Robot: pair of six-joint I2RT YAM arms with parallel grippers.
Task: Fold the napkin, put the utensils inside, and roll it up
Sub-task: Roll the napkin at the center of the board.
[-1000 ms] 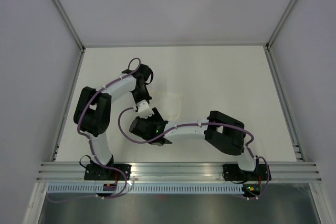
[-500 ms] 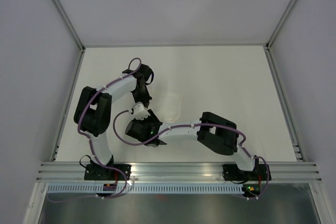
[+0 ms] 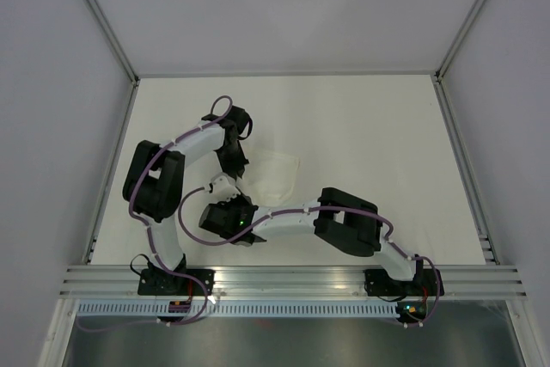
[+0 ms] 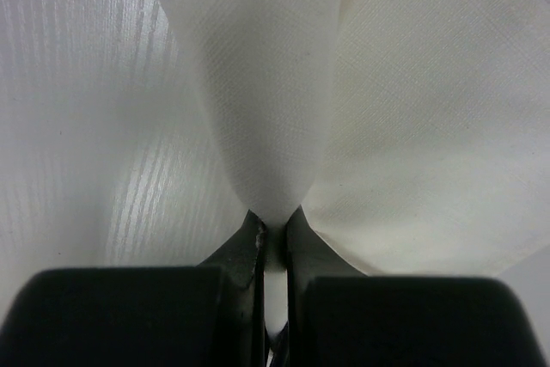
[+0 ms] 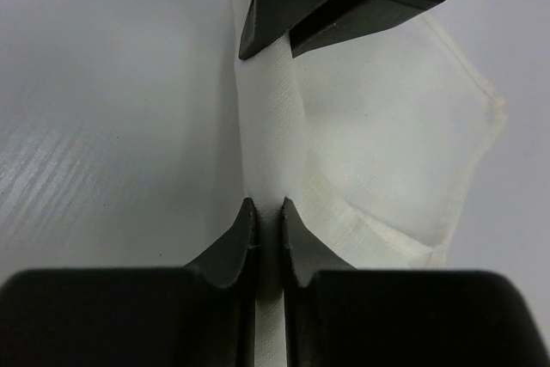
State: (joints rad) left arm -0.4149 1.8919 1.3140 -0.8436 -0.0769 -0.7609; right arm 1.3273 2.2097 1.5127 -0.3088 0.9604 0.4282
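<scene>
From above, the napkin [image 3: 277,174] lies on the white table [image 3: 369,126], left of centre, pale and hard to pick out against the surface. Both arms crowd in at its left edge. The left gripper [image 3: 234,168] comes down from the far side and the right gripper [image 3: 225,186] reaches across from the near side, the two just beside each other. From this height I cannot tell how their fingers stand.

Over to the left wrist view, where it is clear: the fingers are pressed together on a pinch of cloth. The napkin rises from the tips in a narrow tented fold, with more cloth spread flat to the right.

Now the right wrist. Its own fingers stand almost together with the napkin's left border running down between them, so that is a grip on the cloth. Further along the same edge, the left gripper's dark fingers pinch the border too. The rest of the napkin fans out to the right, flat on the table, one corner turned up slightly.
</scene>
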